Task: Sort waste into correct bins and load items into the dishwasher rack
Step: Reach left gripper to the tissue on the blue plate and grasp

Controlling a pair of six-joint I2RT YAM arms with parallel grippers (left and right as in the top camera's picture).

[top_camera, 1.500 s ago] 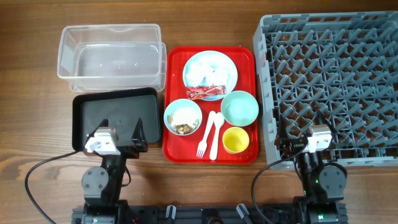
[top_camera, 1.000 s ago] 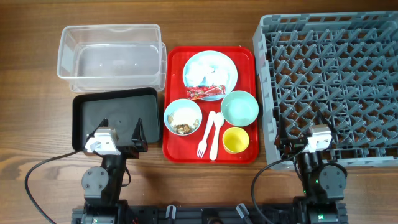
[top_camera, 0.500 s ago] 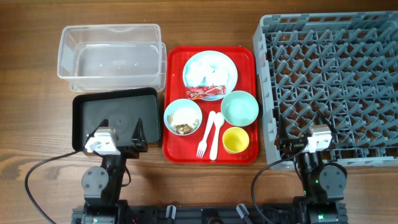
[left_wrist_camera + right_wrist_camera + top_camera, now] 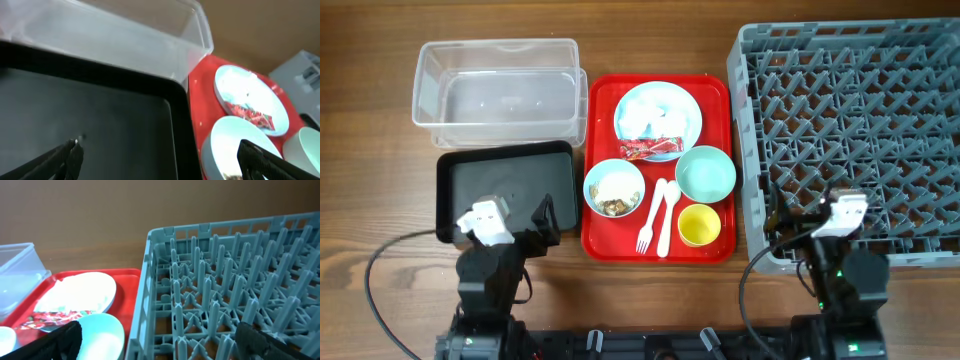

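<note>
Nothing is done yet: the tissue (image 4: 648, 115), wrapper (image 4: 642, 149), scraps (image 4: 614, 205) and all the dishes (image 4: 705, 172) sit on the red tray (image 4: 595, 240) in the middle, the tub (image 4: 420, 90) and black tray (image 4: 505, 180) on the left and the rack (image 4: 850, 120) on the right are empty, and the left gripper (image 4: 159, 146) and right gripper (image 4: 157, 330) are wide open, holding nothing.

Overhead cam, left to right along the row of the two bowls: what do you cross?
Shallow black rectangular tray → pale-blue bowl with food scraps → empty teal bowl → large grey lattice dishwasher rack.
</note>
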